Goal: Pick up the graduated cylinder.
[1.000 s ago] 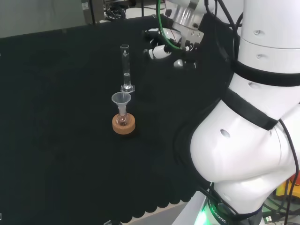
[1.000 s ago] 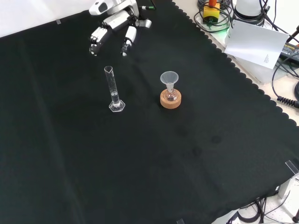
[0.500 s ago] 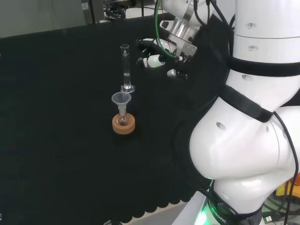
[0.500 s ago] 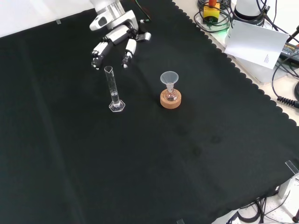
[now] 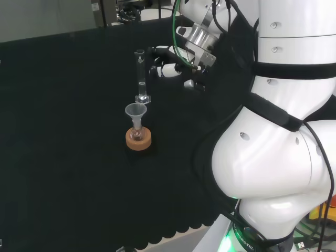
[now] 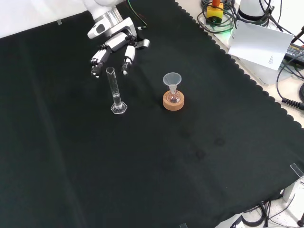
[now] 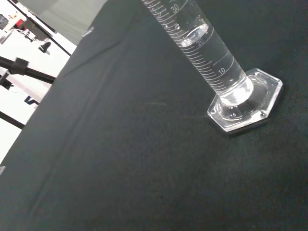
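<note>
Graduated cylinder (image 6: 115, 92) stands upright on the black cloth (image 6: 190, 156), left of the funnel (image 6: 172, 79) in front view. Hand (image 6: 114, 45) hovers just beyond its top w/ fingers (image 6: 127, 62) spread, holding nothing, so cylinder's mouth lies just near of the fingertips, approx. between them; long axis vertical.

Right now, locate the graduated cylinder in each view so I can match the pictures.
Head view: graduated cylinder upright, upper middle, behind the funnel on its cork ring.
Front view: left of centre, left of the same cork ring, just below the hand.
Wrist view: its lower tube and hexagonal foot on the cloth.
Shared landmark: the cork ring.
</note>
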You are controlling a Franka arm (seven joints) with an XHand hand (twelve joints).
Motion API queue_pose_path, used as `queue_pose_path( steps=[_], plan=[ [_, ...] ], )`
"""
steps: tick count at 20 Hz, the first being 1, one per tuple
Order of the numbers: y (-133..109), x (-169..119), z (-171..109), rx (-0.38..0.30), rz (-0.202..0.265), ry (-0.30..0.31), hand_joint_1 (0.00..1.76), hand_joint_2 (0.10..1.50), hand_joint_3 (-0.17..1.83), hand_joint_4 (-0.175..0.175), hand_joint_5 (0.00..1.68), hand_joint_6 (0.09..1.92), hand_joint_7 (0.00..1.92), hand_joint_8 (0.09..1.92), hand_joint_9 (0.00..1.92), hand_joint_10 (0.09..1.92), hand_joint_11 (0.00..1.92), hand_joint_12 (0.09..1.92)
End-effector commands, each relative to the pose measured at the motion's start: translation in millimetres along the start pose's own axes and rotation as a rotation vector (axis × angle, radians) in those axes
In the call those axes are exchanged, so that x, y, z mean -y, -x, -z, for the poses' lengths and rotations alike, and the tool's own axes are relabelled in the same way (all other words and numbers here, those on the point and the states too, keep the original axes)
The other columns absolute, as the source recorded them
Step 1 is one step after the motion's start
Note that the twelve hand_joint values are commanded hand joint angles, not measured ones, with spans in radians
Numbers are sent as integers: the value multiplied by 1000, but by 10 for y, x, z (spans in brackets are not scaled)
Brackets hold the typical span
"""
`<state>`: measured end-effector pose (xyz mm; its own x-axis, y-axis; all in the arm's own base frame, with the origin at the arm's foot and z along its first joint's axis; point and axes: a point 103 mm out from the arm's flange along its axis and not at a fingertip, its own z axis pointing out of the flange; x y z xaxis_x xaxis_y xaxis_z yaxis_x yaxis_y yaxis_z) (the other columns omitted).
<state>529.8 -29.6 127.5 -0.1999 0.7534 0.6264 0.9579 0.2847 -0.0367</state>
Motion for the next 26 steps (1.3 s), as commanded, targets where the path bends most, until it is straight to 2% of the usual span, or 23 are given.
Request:
queue_pose_path(
  steps=[1,7,17,21,26],
  plan=[
    [44,-1,-63,-21,46,25,863,1039,-175,-45,452,87,257,632,462,615,237,1356],
    [19,-66,-172,-68,93,32,915,1006,-175,-44,488,87,360,621,548,572,281,1334],
    [10,-199,-321,-137,100,79,943,994,-175,-47,447,87,319,599,542,553,288,1326],
    [-8,-228,-366,-164,112,117,950,985,-175,-51,414,87,311,600,542,551,292,1325],
    [-8,-263,-428,-205,119,145,982,980,-175,-51,450,87,356,620,591,557,340,1317]
  ],
)
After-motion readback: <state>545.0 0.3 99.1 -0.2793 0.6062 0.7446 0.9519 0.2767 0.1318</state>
